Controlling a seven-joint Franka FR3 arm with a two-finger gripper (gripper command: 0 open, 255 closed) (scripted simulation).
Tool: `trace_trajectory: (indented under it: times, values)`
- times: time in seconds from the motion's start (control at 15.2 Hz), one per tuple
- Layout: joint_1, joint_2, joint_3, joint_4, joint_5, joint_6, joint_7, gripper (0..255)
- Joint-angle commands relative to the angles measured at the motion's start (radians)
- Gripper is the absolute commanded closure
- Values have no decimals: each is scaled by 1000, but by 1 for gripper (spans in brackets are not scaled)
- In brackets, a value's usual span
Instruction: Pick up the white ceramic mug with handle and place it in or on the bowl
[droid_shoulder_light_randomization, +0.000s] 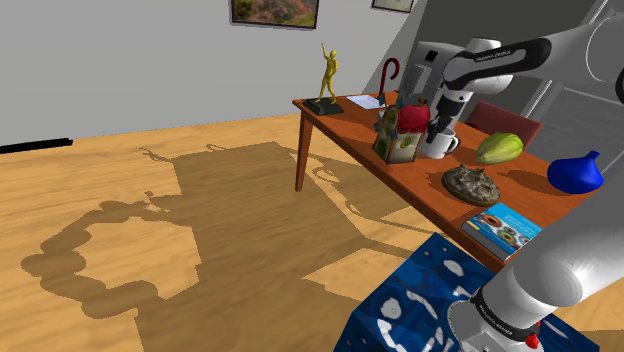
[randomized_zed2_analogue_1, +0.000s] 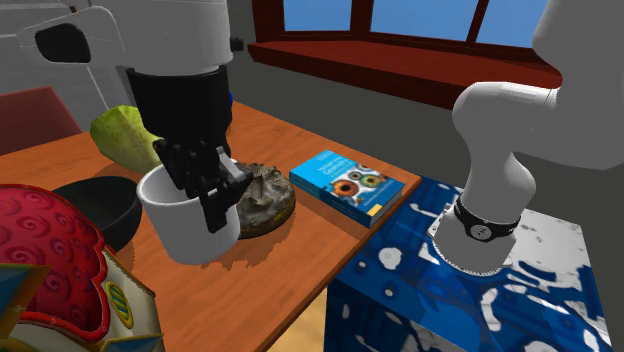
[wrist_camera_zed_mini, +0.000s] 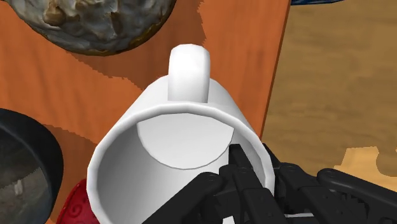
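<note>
A white mug (randomized_zed2_analogue_1: 185, 225) with a handle (wrist_camera_zed_mini: 189, 70) sits over the orange-brown table (droid_shoulder_light_randomization: 400, 185). My black gripper (randomized_zed2_analogue_1: 212, 190) is shut on its rim, one finger inside the cup and one outside, on the side a quarter turn from the handle. In the shoulder view the gripper (droid_shoulder_light_randomization: 441, 124) comes down onto the mug (droid_shoulder_light_randomization: 440, 145). The wrist view looks into the mug (wrist_camera_zed_mini: 181, 143) from above the gripper (wrist_camera_zed_mini: 251, 184). A black bowl (randomized_zed2_analogue_1: 95, 205) stands right beside the mug; its rim (wrist_camera_zed_mini: 28, 159) shows next to the cup. Whether the mug's base touches the table I cannot tell.
A brown rocky disc (randomized_zed2_analogue_1: 262, 195) lies just past the mug's handle. A green fruit (droid_shoulder_light_randomization: 498, 148), a blue vase (droid_shoulder_light_randomization: 575, 173) and a book (droid_shoulder_light_randomization: 503, 228) share the table. A red-topped box (droid_shoulder_light_randomization: 403, 128) stands beside the bowl, and a golden figure (droid_shoulder_light_randomization: 328, 78) stands at the far end. The blue stand (randomized_zed2_analogue_1: 450, 290) adjoins the table's edge.
</note>
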Motion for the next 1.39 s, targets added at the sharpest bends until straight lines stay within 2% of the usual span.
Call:
trace_trajectory:
  times: [0.0,0.59,0.99,1.32]
  values:
    - [0,-7,2,20,-3,-26,3,255]
    - [2,-30,8,111,-13,-138,14,255]
    - [-54,187,-71,357,103,-198,-155,255]
    - [-154,397,-100,618,224,-289,-280,255]
